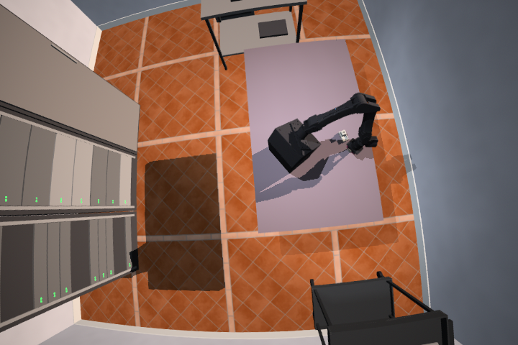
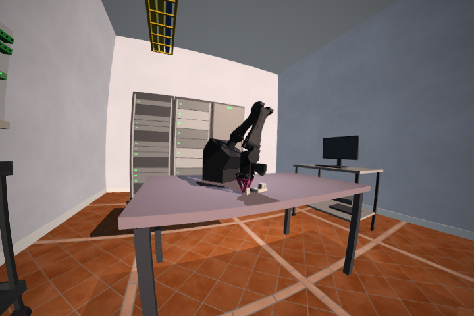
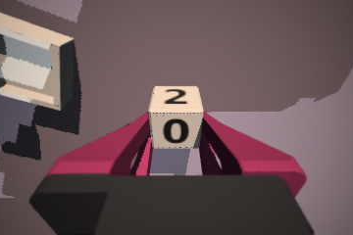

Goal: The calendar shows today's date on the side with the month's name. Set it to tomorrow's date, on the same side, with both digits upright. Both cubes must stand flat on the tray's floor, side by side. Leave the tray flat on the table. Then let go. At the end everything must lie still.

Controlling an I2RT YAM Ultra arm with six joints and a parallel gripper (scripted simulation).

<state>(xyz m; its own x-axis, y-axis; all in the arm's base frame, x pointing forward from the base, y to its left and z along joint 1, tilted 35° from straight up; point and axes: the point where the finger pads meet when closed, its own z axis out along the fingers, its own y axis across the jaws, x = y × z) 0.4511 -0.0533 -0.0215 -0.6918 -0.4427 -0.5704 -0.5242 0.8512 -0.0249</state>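
The end effector [image 3: 176,132] is clamped on one calendar cube [image 3: 176,118], its magenta fingers pressing the cube's left and right sides, and the cube sits low over the surface [image 2: 193,201], out of the tray [image 3: 34,61], which lies up and to the left in the wrist view. The face toward the camera reads 0, the one above it reads 2. A second cube seems to sit inside the tray, though its digit is too blurred to read. For this step the grip looks centred, so the sound play is a straight lift with no twist, keeping the cube square between the pads, then carrying it well over the tray's rim before lowering it flat beside its partner.
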